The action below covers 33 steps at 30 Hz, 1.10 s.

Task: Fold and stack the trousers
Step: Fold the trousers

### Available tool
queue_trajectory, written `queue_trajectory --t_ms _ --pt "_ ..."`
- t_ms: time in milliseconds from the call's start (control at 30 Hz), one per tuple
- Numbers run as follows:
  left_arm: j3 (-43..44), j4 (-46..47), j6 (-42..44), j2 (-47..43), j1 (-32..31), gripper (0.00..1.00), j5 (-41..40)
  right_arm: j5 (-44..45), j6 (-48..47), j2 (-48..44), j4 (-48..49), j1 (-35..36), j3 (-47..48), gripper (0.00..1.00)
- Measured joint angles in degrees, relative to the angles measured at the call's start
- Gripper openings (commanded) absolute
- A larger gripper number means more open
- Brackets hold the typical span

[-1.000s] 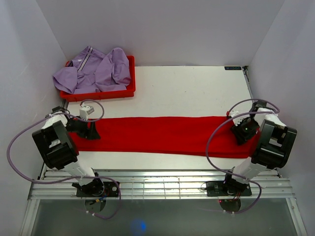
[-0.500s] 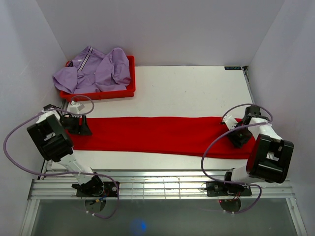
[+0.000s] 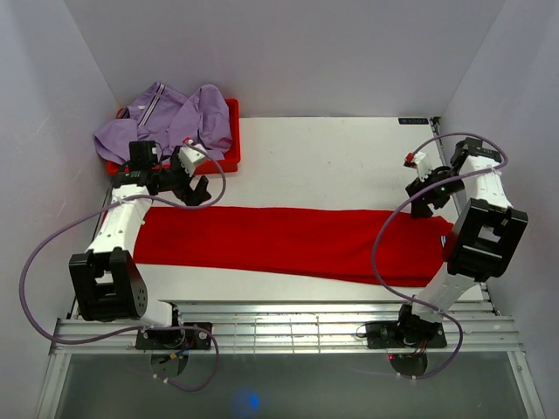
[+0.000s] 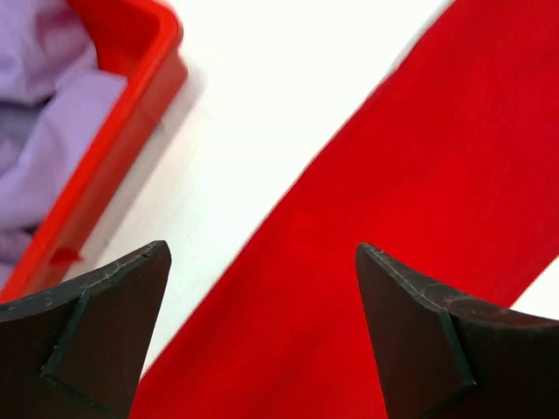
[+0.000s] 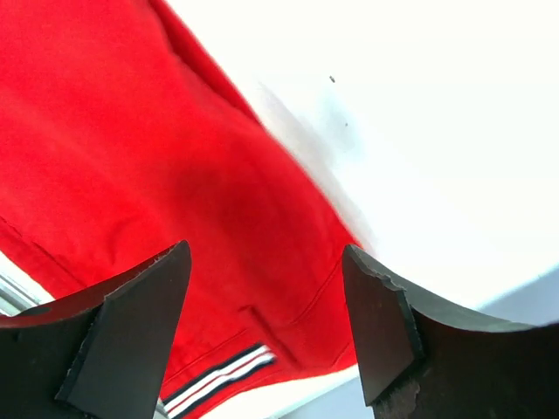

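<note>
Black fingers (image 4: pixel 96 332) of the left gripper (image 4: pixel 262 251) stood spread, empty, over the red trousers' (image 3: pixel 288 240) far edge near a tray (image 4: pixel 131 131); the right gripper (image 5: pixel 266 251) gaped too, above their right end. Trousers lay flat across the table (image 3: pixel 332 157), bare white beyond. A second earlier both grippers sat on the cloth.

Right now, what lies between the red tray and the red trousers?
Between tray and trousers lies only bare white table, clearest in the left wrist view.
</note>
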Motion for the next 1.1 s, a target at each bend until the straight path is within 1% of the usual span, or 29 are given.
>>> queue_trajectory --t_ms 133,233,267,333,367,433,500,533,567,667,800,833,867,933,1000,1100 --pt "-1.27 8.48 -8.68 -1.18 -3.63 0.98 1.66 -0.85 -0.52 8.15 -1.49 0.07 4.31 0.71" --pt "1.53 11.67 -14.99 1.40 -4.70 0.98 4.52 -1.57 -1.88 11.82 -2.75 0.61 4.48 0.66" --pt "3.13 12.61 -17.09 2.73 -4.83 0.98 5.81 -1.70 -2.43 12.31 -3.32 0.85 4.11 0.57" --pt "7.28 13.60 -21.03 5.79 -5.35 0.98 8.20 -1.81 -3.85 12.09 -3.48 1.31 2.64 0.47" --pt "9.64 13.73 -22.80 7.54 -5.97 0.98 7.82 -1.84 -4.37 11.52 -2.89 1.46 1.44 0.37" --pt "14.51 13.81 -25.46 11.28 -8.33 0.98 6.49 -2.08 -5.64 9.68 -2.38 1.73 -1.62 0.32" --pt "17.57 13.94 -27.54 14.38 -11.76 0.98 4.79 -2.21 -6.64 6.45 -0.87 2.10 -5.68 0.24" --pt "17.88 14.05 -28.61 15.28 -13.53 0.98 4.33 -2.23 -7.10 4.26 -0.04 2.29 -8.09 0.19" --pt "17.77 13.90 -29.66 15.80 -15.17 0.98 3.96 -2.21 -7.63 1.57 1.40 2.54 -10.97 0.08" --pt "16.02 14.97 -33.64 16.17 -19.45 0.98 3.10 -1.68 -9.22 -7.43 5.60 3.30 -19.69 0.08" --pt "13.66 17.57 -39.82 16.00 -25.73 0.97 -0.98 0.68 -11.13 -22.21 15.89 5.49 -33.97 0.08" --pt "13.49 17.81 -41.64 16.00 -27.02 0.93 -1.64 1.27 -11.58 -25.94 19.17 6.08 -37.68 0.08" --pt "13.46 18.23 -43.60 16.00 -28.28 0.85 -1.99 1.92 -12.17 -29.55 22.16 6.67 -41.09 0.08" --pt "13.46 19.26 -47.25 16.02 -30.62 0.78 -2.34 3.10 -13.18 -35.98 27.76 7.87 -46.84 0.08" --pt "13.46 20.35 -50.27 16.24 -32.39 0.77 -2.80 3.87 -14.71 -42.45 32.44 8.79 -52.13 0.08" --pt "13.46 21.40 -53.66 17.31 -34.71 0.77 -3.41 3.76 -17.97 -50.88 35.58 9.44 -57.48 0.08"
